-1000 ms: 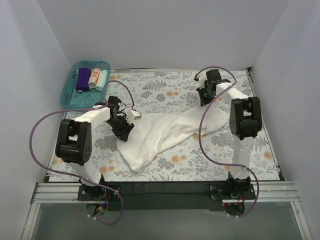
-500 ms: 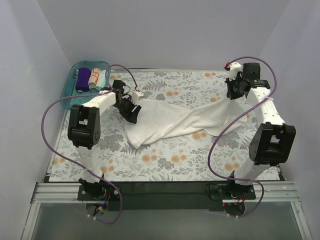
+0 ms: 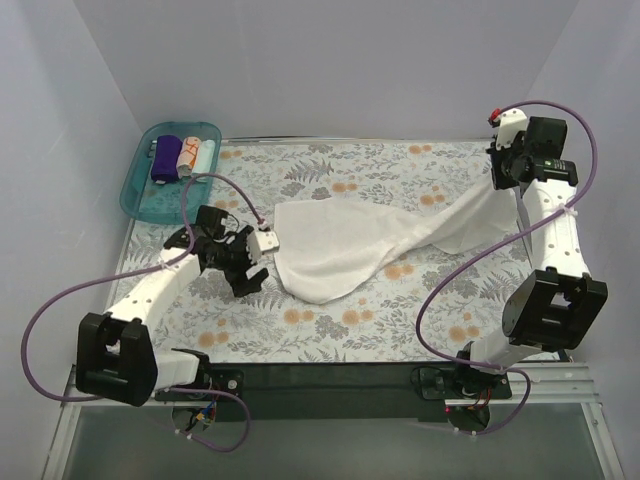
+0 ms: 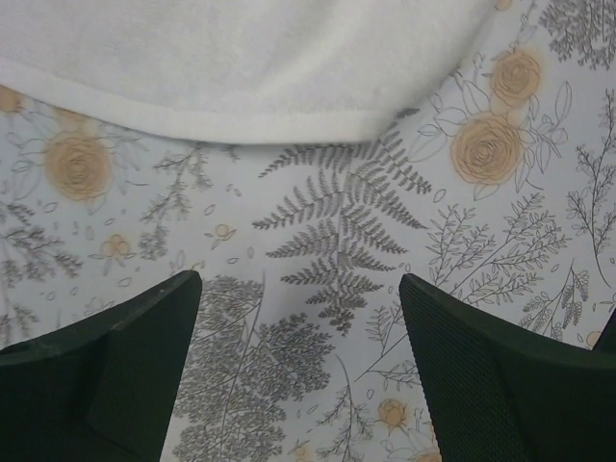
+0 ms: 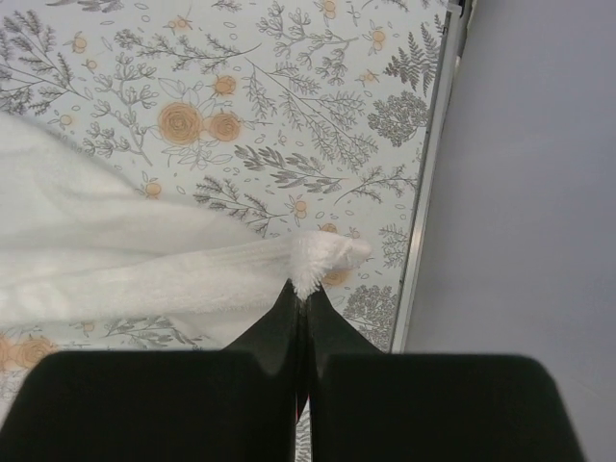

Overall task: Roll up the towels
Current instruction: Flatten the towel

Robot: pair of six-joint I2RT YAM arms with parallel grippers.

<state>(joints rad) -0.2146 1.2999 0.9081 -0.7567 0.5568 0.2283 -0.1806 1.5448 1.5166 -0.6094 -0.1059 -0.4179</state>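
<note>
The large white towel point(image 3: 340, 245) lies stretched across the floral sheet, broad on the left and narrowing to a twisted tail on the right. My right gripper point(image 3: 503, 183) is at the far right, shut on the tail's corner; the wrist view shows the tuft of towel point(image 5: 322, 252) pinched at the closed tips of the right gripper point(image 5: 300, 289). My left gripper point(image 3: 243, 272) sits just left of the towel's broad end, apart from it. In its wrist view the left gripper point(image 4: 298, 289) is open over bare sheet, and the towel's hem point(image 4: 241, 115) lies ahead of the fingers.
A teal tray point(image 3: 140, 195) at the far left holds rolled towels: dark purple point(image 3: 165, 160), white-orange point(image 3: 185, 155) and pale teal point(image 3: 205, 155). The floral sheet point(image 3: 330, 320) covers the table. Walls close in on three sides; a metal edge strip point(image 5: 428, 192) runs beside the right gripper.
My left gripper has let go of the towel's left end, opened and risen a little. The right gripper has carried its corner farther right, pulling the towel out longer.
</note>
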